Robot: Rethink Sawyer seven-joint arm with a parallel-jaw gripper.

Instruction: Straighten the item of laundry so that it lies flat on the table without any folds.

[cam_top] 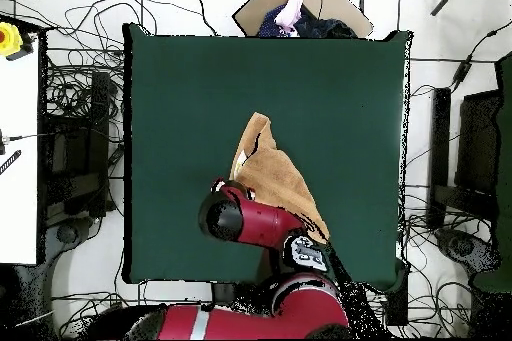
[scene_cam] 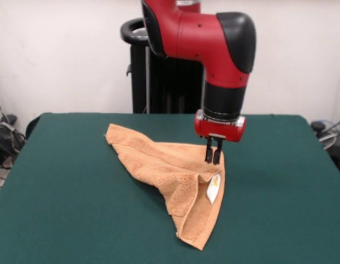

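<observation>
towel [cam_top: 272,172] folded, triangular | on green table [cam_top: 180,107] | red arm [cam_top: 255,222] covers its near part

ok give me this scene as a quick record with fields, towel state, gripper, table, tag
towel: orange-tan, folded over into a rough triangle, not flat
tag: white, showing at the fold near the towel's front corner
gripper: fingers close together at the towel's upper edge; whether it pinches cloth is unclear
table: dark green top, much larger than the towel
arm: over part of the towel in the overhead view

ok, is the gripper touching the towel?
Touching. Front view: gripper tips meet the towel at its raised upper edge, no gap showing.
</observation>
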